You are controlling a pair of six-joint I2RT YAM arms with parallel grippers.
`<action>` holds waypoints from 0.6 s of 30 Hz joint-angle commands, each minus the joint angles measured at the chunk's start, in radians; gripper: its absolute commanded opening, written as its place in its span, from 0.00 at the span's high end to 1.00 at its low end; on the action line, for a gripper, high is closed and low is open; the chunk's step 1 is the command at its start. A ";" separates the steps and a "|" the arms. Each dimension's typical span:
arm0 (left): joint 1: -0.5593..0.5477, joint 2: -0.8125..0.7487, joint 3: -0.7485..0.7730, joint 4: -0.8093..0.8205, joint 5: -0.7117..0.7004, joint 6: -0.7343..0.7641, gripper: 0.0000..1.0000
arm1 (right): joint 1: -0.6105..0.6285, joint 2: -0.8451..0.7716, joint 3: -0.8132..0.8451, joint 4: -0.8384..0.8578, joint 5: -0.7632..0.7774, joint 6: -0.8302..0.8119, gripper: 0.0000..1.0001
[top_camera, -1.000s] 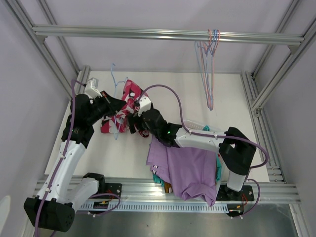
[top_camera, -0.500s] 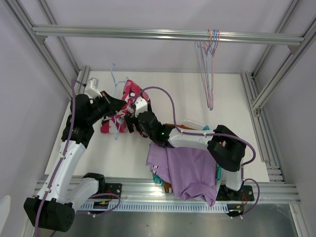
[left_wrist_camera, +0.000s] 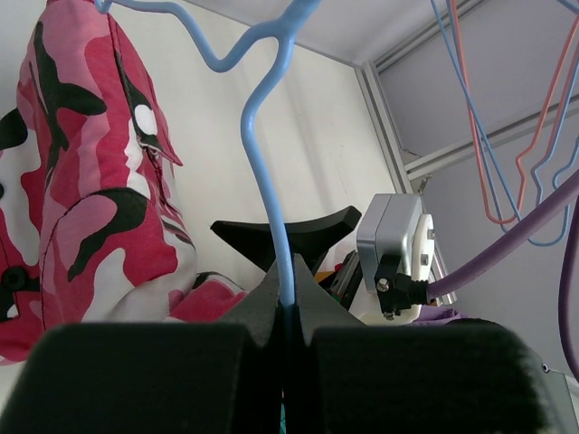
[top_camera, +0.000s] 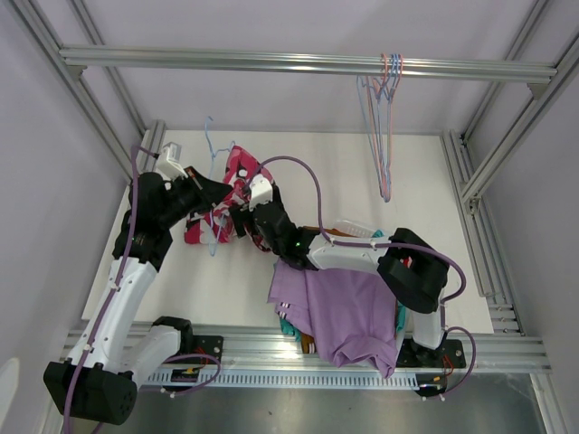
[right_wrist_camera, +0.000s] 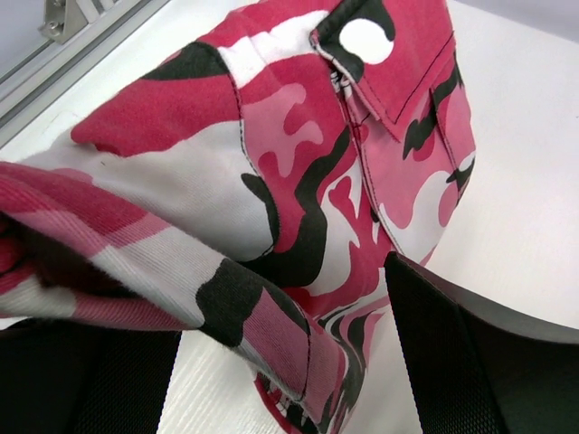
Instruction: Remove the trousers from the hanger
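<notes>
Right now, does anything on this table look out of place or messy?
Yes. The lilac trousers at the table's near right droop over its edge onto the front rail. The camouflage trousers lie bunched around the blue hanger, which the left gripper pinches.

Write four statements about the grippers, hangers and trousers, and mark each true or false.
1. The left gripper is shut on the blue hanger. True.
2. The right gripper is shut. False: its jaws stand open, with the camo trousers between them.
3. The lilac trousers top the pile. True.
4. The rail is bare. False: several hangers hang from it.
</notes>
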 commanded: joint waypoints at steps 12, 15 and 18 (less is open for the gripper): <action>0.006 -0.013 0.003 0.100 0.033 0.013 1.00 | -0.014 0.054 0.083 0.161 0.133 -0.046 0.15; 0.006 -0.013 0.003 0.103 0.038 0.010 1.00 | -0.014 0.060 0.085 0.175 0.135 -0.041 0.17; 0.006 -0.013 0.002 0.103 0.037 0.010 1.00 | -0.013 0.061 0.082 0.181 0.140 -0.024 0.18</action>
